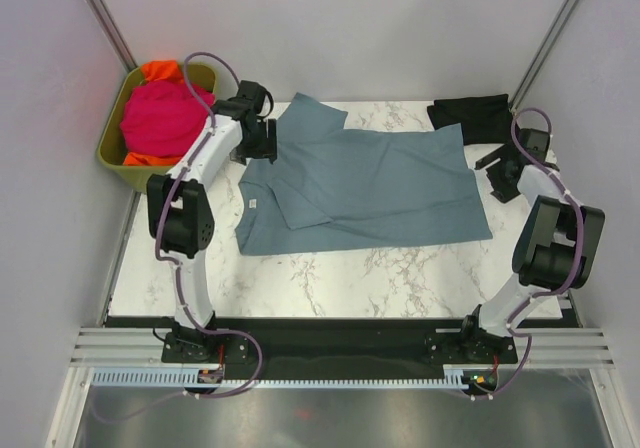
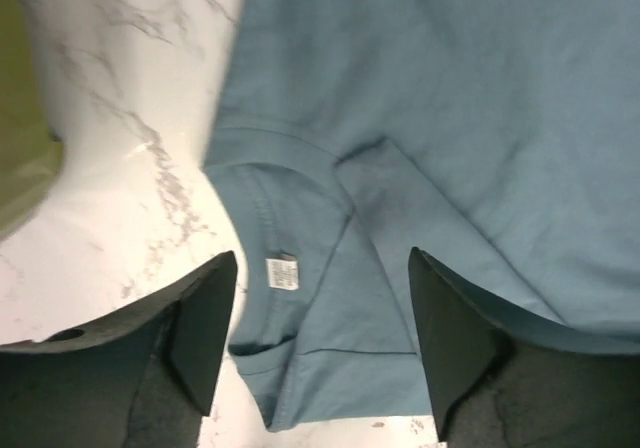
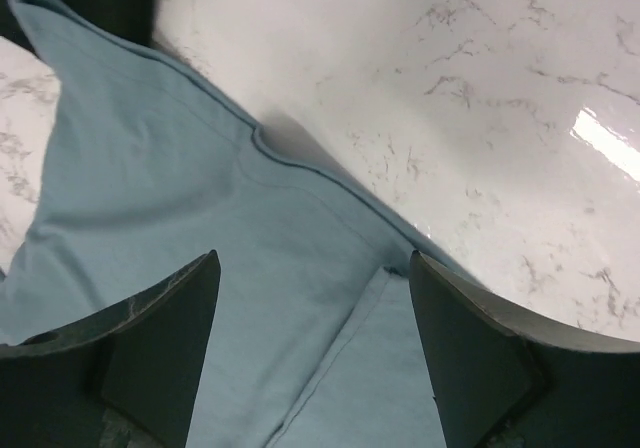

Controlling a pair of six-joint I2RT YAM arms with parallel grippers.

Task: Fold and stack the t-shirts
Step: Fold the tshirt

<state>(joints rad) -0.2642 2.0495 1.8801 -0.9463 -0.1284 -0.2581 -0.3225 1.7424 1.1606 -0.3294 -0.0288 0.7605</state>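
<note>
Because the slate blue-grey t-shirt (image 1: 370,183) is only partly folded, it lies spread flat on the marble table (image 1: 350,268) between the two arms, its neck end beneath the left gripper (image 2: 320,268) and its opposite end beneath the right gripper (image 3: 315,268). One flap of cloth is already turned inward across the body, which suggests the fold is at an early stage. Directly below the left gripper sit the collar (image 2: 270,140) and the white neck label (image 2: 282,271), with the label between the two fingers. This gripper is spread wide and empty and hangs over the cloth without pinching it. That placement suits a pinch at the neck edge, where the ribbed band gives a firm hold. The right gripper is likewise parted and empty. Blue cloth and a stitched edge lie under and ahead of its fingers, with bare marble to one side, so a grasp on the outer edge is probably intended. Neither gripper's fingertips touch the cloth. Beyond the right gripper, at the far corner, the black t-shirt (image 1: 470,113) lies folded flat and close beside the blue one. To the outer side of the left gripper, the magenta-pink t-shirt (image 1: 160,118) and the orange t-shirt (image 1: 160,69) wait heaped in the olive-green bin (image 1: 110,153).
</note>
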